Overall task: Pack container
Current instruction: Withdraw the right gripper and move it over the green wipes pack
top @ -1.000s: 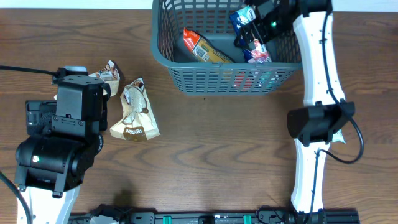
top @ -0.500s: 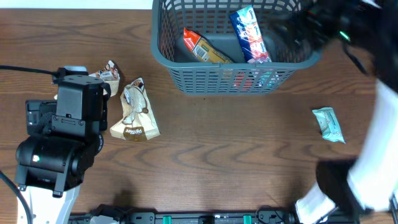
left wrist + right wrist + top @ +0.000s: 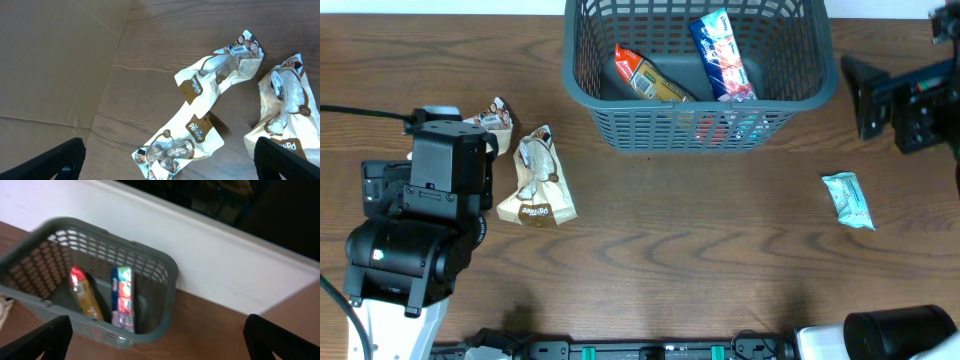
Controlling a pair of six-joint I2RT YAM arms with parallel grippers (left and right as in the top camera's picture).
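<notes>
Overhead, left to right: left gripper (image 3: 167, 156) hangs open-jawed over cream packets (image 3: 535, 185), unmoved. At the far edge, centre, the container (image 3: 690, 128) now holds the released blue packet (image 3: 720, 55). Right gripper (image 3: 162, 340), jaws apart, has swung clear; we expect the teal packet (image 3: 847, 200) next.

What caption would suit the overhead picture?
Grey basket holds an orange packet and a blue packet; a teal packet lies on the table.

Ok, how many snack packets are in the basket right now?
2: an orange packet lies left of centre in the basket, a blue packet leans to its right. The near wall may hide others.
</notes>
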